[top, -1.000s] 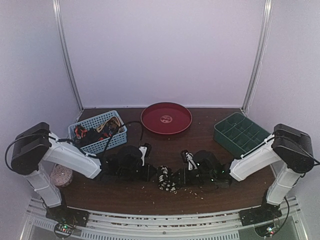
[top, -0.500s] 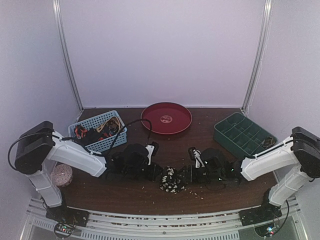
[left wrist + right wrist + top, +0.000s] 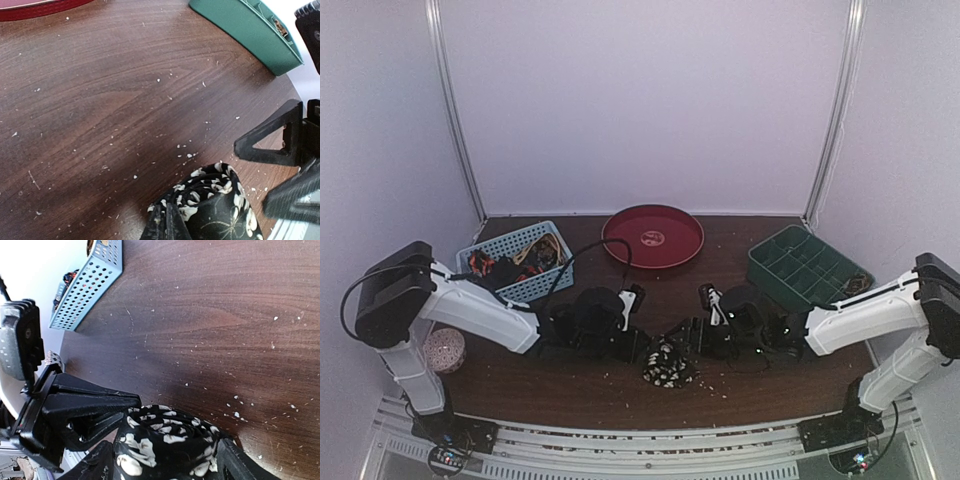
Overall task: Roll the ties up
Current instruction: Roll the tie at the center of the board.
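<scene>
A dark tie [image 3: 668, 367] with pale flowers lies wound into a roll on the table between both grippers. In the left wrist view the roll [image 3: 216, 199] sits just right of my left gripper [image 3: 167, 222], which is shut on the roll's inner end. My right gripper [image 3: 165, 465] stands open, one finger [image 3: 95, 465] on each side of the roll [image 3: 165, 432]. From above, the left gripper [image 3: 642, 348] and the right gripper [image 3: 690, 346] meet at the roll. More ties [image 3: 510, 262] lie in the blue basket [image 3: 548, 270].
A red round tray [image 3: 652, 237] stands at the back centre and a green compartment box [image 3: 805, 265] at the back right. A pinkish speckled ball [image 3: 443, 350] lies by the left arm's base. Pale crumbs are scattered around the roll.
My right gripper is open wide around the roll. Both grippers and the roll have shifted a little to the right.
</scene>
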Controlling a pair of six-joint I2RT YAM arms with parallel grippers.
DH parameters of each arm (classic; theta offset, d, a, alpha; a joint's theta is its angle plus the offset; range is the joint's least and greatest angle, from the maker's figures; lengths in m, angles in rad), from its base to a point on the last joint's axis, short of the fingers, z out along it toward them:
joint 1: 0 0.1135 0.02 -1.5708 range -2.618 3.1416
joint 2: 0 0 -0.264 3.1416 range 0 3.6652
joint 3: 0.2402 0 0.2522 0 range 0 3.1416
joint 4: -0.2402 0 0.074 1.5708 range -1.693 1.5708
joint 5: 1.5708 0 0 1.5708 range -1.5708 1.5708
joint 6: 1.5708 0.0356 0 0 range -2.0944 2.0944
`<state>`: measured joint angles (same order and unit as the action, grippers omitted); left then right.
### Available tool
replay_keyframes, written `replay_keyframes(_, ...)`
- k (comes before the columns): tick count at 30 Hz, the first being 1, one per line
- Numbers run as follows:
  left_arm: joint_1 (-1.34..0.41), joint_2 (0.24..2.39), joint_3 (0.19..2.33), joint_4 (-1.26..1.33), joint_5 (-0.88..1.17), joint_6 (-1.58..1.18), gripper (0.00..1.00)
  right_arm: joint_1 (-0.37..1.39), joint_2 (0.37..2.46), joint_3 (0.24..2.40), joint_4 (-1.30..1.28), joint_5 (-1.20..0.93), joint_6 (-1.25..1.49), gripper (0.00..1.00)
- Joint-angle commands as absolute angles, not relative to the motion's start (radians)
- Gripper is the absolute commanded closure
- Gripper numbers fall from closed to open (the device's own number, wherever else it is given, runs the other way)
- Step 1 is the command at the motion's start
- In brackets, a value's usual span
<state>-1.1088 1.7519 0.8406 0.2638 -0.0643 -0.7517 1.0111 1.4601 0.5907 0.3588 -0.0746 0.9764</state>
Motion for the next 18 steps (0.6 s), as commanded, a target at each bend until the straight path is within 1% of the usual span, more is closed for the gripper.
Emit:
replay_keyframes(1, -1.118, 1.781, 0.872, 0.274, -0.052, -0.751, 0.95, 1.042, 1.507, 0.645, 0.287, -0.039, 0.993, 0.3)
replay_keyframes(3, -1.118, 1.779, 0.873, 0.282, -0.051, -0.763, 0.95, 1.053, 1.53, 0.652, 0.261, -0.027, 0.986, 0.32)
replay_keyframes(5, -1.118, 1.771, 0.869, 0.294, -0.048, -0.764, 0.94, 1.057, 1.524, 0.608, 0.285, -0.019, 0.987, 0.37)
replay_keyframes(8, -1.12, 1.741, 0.834, 0.35, -0.024, -0.744, 0.9, 1.065, 1.496, 0.536, 0.325, -0.004, 0.977, 0.42)
replay_keyframes(12, -1.119, 1.68, 0.783, 0.396, -0.012, -0.654, 0.83, 1.084, 1.488, 0.477, 0.349, -0.005, 0.956, 0.45)
replay_keyframes(13, -1.118, 1.663, 0.786, 0.394, 0.002, -0.603, 0.8, 1.087, 1.483, 0.461, 0.359, -0.001, 0.959, 0.45)
replay_keyframes(15, -1.109, 1.627, 0.799, 0.381, 0.046, -0.483, 0.72, 1.088, 1.474, 0.431, 0.382, 0.002, 0.971, 0.46)
replay_keyframes(17, -1.094, 1.594, 0.812, 0.375, 0.131, -0.307, 0.65, 1.089, 1.461, 0.409, 0.402, 0.005, 0.98, 0.46)
replay_keyframes(18, -1.093, 1.568, 0.803, 0.39, 0.181, -0.202, 0.56, 1.089, 1.455, 0.405, 0.409, 0.005, 0.978, 0.45)
